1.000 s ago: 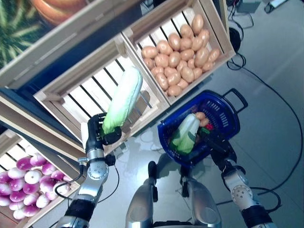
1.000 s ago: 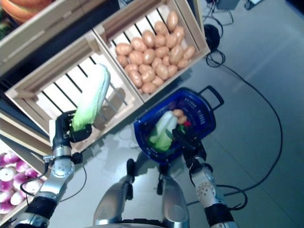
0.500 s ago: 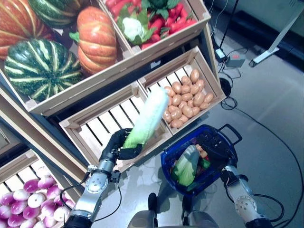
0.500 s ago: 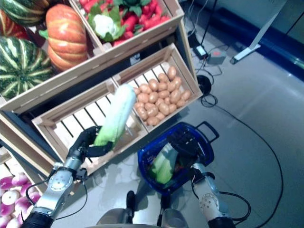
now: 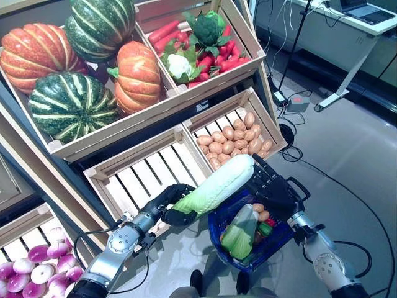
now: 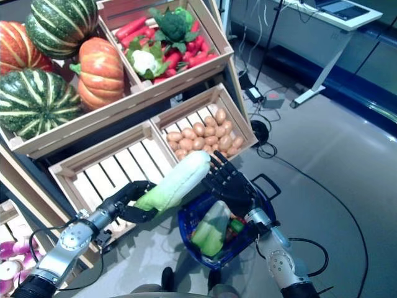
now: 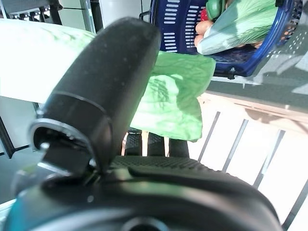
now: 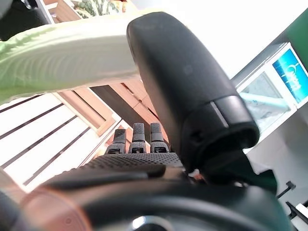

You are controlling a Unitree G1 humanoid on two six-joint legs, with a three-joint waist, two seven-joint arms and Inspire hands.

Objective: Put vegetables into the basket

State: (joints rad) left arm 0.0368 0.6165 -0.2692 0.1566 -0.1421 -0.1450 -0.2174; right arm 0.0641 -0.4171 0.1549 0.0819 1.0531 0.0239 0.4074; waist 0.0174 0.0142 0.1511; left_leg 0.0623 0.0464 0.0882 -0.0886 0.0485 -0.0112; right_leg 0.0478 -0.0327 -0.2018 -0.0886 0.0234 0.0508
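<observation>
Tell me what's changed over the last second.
The left hand, shut on the napa cabbage, has swung it from upright before the empty crate to slanting over the blue basket. The right hand has risen, still open, beside its tip. The cabbage in the basket stayed put.

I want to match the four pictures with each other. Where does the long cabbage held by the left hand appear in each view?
Left eye view: cabbage at centre, above the blue basket, held by the left hand.
Right eye view: centre, its tip near the open right hand.
Left wrist view: green leaves beyond the thumb.
Right wrist view: pale stalk across the upper part.
Shared landmark: the empty slatted crate.
</observation>
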